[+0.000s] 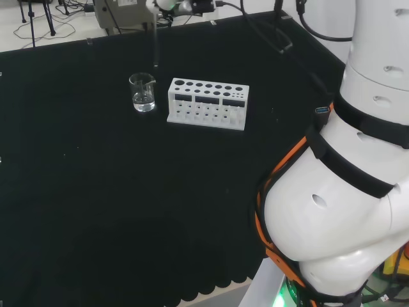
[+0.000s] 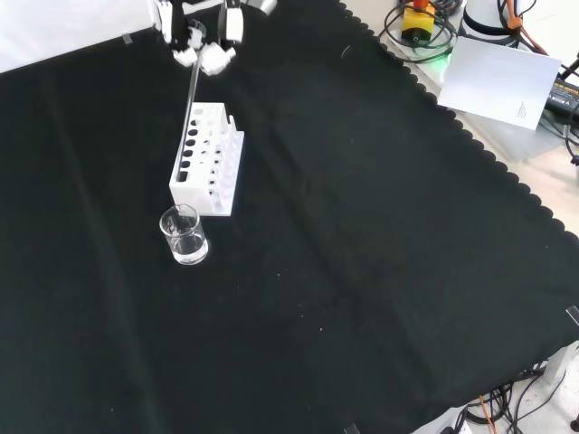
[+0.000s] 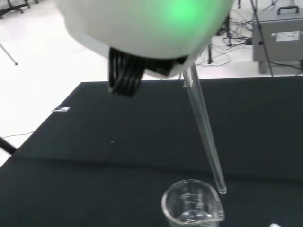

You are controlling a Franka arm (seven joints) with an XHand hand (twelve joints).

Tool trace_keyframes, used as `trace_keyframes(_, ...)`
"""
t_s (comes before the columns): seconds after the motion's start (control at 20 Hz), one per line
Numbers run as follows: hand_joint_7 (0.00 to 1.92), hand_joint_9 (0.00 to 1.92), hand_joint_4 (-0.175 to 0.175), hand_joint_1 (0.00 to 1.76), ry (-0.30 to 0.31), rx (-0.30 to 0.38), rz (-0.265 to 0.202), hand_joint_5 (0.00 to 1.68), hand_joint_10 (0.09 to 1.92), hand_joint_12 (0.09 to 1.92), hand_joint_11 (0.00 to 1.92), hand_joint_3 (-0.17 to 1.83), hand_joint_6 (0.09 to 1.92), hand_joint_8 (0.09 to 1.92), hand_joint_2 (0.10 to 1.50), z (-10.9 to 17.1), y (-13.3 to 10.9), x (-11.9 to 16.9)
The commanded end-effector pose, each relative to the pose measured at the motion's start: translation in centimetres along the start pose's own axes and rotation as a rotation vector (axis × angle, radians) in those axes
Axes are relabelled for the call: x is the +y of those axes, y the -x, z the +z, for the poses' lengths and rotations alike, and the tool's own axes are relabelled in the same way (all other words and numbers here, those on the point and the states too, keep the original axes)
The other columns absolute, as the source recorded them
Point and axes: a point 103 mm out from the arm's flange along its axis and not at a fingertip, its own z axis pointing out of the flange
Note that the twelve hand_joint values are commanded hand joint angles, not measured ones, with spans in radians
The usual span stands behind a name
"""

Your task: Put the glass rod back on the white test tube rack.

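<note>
The hand [image 2: 201, 41] sat at the very top of the front view, cut off by the frame, so that just the black-and-white fingertips [image 2: 214, 60] showed. They were drawn in together around the upper end of the glass rod [image 2: 192, 90], pinching it. In the head view the hand [image 1: 171, 6] was likewise clipped by the top edge and partly lost against the equipment behind the bench.

The rod hung down from the fingers, nearly upright, clear of everything. It was faint in the head view, a thin grey line [image 1: 154, 41] whose lower tip ended above the beaker [image 1: 142, 93] and just to the left of the white test tube rack [image 1: 208, 103]. In the front view the rod's lower part crossed in front of the rack's far end [image 2: 209, 158], and where exactly the tip stopped was hard to make out there. The wrist view gave it best: the rod [image 3: 204, 137] slanted down from under the blurred white palm [image 3: 142, 28], its rounded tip just above and beside the beaker's rim [image 3: 191, 203], apparently not touching it.

The beaker [image 2: 184, 235] stood on the black cloth [image 2: 362, 271] just beside the rack's near end and seemed to hold a little clear liquid, though the glass made that uncertain. The rack's holes looked empty.
</note>
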Motion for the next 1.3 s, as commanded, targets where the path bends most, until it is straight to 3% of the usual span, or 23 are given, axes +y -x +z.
trace_keyframes(0.05,1.64,1.91,-0.175,1.22,0.018,-0.018,0.078,1.38,0.65,1.06,1.54,1.03,0.67,0.97,0.42,-1.4,3.9,-2.0)
trace_keyframes(0.6,1.64,1.91,-0.175,1.22,0.046,-0.014,0.183,1.38,0.65,1.06,1.54,1.03,0.67,0.97,0.42,-3.1,8.8,-6.6)
trace_keyframes(0.95,1.64,1.91,-0.175,1.23,0.058,-0.011,0.229,1.38,0.66,1.06,1.54,1.02,0.67,0.97,0.42,-3.6,10.5,-9.8)
trace_keyframes(1.3,1.64,1.91,-0.175,1.22,0.066,-0.018,0.245,1.38,0.66,1.06,1.54,1.03,0.67,0.97,0.42,-4.2,10.8,-12.1)
